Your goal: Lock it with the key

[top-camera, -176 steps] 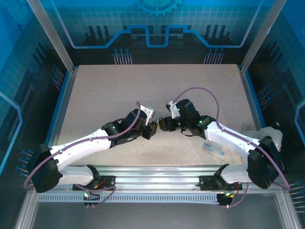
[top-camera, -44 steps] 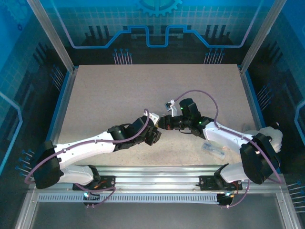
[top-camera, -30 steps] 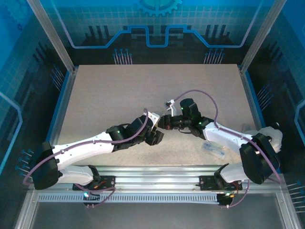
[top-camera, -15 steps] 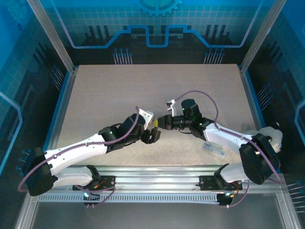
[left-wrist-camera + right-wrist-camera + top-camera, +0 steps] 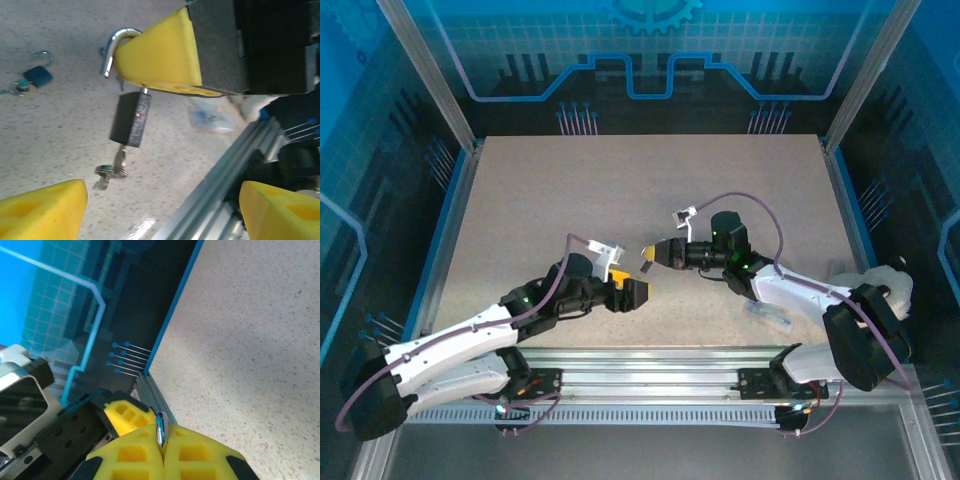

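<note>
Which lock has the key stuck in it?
Look at the middle of the speckled table, where the right claw pinches a silver loop between yellow pads. The black padlock dangles below that loop with a key poking out underneath. The other lock is blue and lies on the table.

White arms, black joints, purple cables, yellow claw pads

Two padlocks, one clear bag

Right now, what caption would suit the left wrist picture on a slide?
Black padlock with open silver shackle hangs from the right arm's yellow foam fingers, key in its base.
</note>
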`<state>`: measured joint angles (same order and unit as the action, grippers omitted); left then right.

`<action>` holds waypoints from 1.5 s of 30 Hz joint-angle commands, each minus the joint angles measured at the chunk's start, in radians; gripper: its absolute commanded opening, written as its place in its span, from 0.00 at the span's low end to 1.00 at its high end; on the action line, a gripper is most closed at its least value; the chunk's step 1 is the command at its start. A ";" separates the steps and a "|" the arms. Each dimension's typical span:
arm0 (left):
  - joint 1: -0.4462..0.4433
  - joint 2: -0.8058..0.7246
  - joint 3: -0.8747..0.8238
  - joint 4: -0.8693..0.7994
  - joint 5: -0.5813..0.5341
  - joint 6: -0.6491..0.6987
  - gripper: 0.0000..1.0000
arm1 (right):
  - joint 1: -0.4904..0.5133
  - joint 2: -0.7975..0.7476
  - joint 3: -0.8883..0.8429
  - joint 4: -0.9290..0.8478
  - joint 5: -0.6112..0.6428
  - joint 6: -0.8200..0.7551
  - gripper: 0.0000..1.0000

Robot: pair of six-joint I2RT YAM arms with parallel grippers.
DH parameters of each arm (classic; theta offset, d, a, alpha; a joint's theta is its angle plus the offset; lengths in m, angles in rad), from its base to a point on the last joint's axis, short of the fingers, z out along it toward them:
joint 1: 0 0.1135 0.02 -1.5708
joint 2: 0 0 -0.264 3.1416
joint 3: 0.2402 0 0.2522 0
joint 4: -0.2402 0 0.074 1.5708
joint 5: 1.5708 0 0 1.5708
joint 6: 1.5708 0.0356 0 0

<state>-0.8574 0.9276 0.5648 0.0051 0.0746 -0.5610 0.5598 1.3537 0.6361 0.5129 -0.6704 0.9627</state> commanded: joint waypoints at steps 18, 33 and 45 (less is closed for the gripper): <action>0.037 -0.016 0.004 -0.003 -0.004 0.101 0.71 | 0.087 -0.144 0.024 -0.062 0.012 -0.045 0.00; 0.040 -0.034 -0.021 0.030 -0.033 0.041 0.77 | 0.135 -0.180 0.014 -0.047 0.020 -0.071 0.00; 0.041 -0.062 -0.091 0.160 0.111 -0.056 0.80 | 0.129 -0.188 0.032 -0.044 0.074 -0.082 0.00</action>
<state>-0.8234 0.8879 0.4847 0.0998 0.1299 -0.5804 0.6815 1.1759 0.6338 0.4358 -0.6090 0.8928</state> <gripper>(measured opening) 0.799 0.042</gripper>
